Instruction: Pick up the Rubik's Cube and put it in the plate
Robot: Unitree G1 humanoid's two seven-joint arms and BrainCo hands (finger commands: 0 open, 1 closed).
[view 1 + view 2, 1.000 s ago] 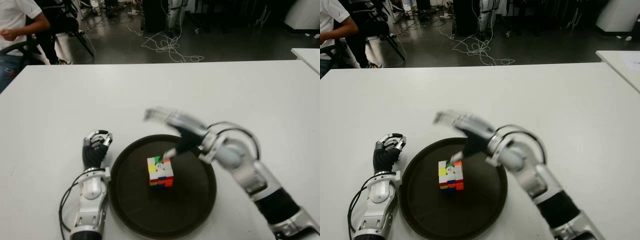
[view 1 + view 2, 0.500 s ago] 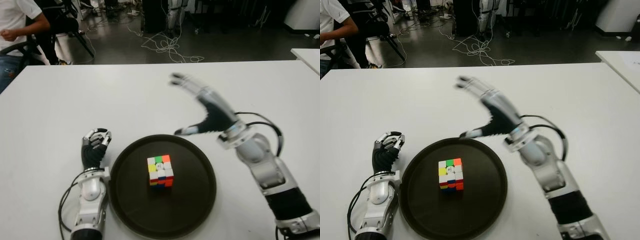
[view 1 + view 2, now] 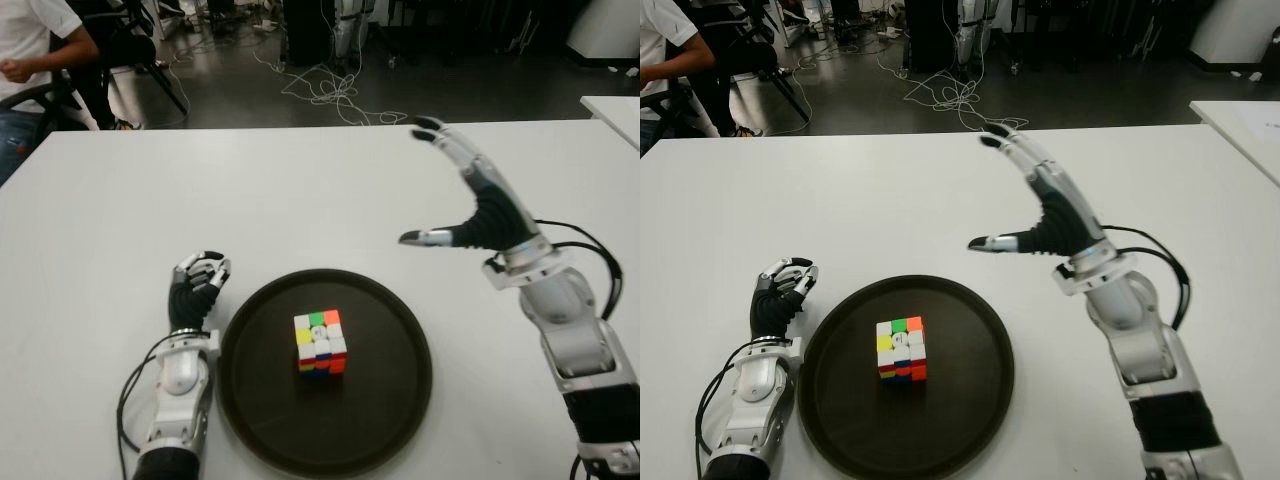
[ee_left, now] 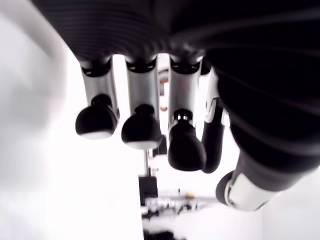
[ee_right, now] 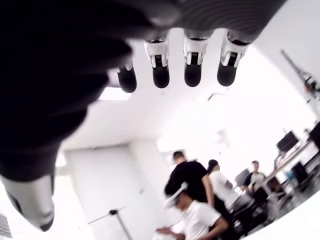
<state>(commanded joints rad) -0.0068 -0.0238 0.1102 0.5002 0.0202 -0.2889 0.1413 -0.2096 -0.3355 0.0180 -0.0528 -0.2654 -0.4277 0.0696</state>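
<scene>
Since the earlier frames, the right hand (image 3: 478, 213) has been lifted up and away from the Rubik's Cube (image 3: 321, 342), toward the far right of the tabletop (image 3: 300, 190). It is now held raised, fingers spread and thumb out, with nothing gripped. The cube is left near the middle of the round dark plate (image 3: 400, 400), close to the tabletop's near edge, well apart from that hand and nearer and to its left. The left hand (image 3: 196, 288) is seen just beside the plate's left rim, fingers curled and apparently empty; contact with the tabletop cannot be told. A seated person (image 3: 35, 50) is visible beyond the far left corner.
</scene>
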